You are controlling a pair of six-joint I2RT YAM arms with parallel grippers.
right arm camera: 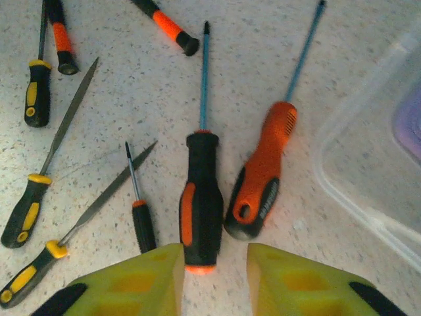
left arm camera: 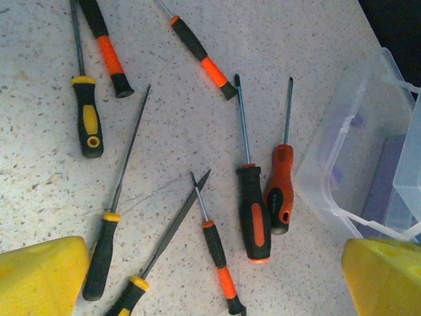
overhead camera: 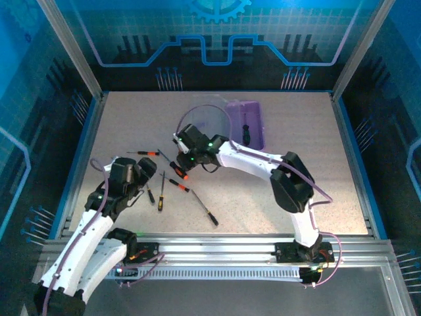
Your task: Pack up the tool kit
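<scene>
One tool [overhead camera: 245, 133] sits in the case [overhead camera: 260, 125], the rest lie beside it; my right gripper [right arm camera: 216, 273], open and empty, is still above a black screwdriver [right arm camera: 200, 217]

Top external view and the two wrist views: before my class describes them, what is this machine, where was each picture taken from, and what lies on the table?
Two robot arms are bolted at the near edge of a table. The wide picture looks down from above and behind them. The other two come from a camera on each wrist; the yellow blocks at the bottom are that arm's own fingers. Screwdrivers and other slim tools lie loose on the table. The tool kit case stands open at the back, one screwdriver inside. The left pincer is open above the tools, holding nothing. The right pincer is open too, its fingers still well above a black-and-orange screwdriver's handle end, not closed on it.
</scene>
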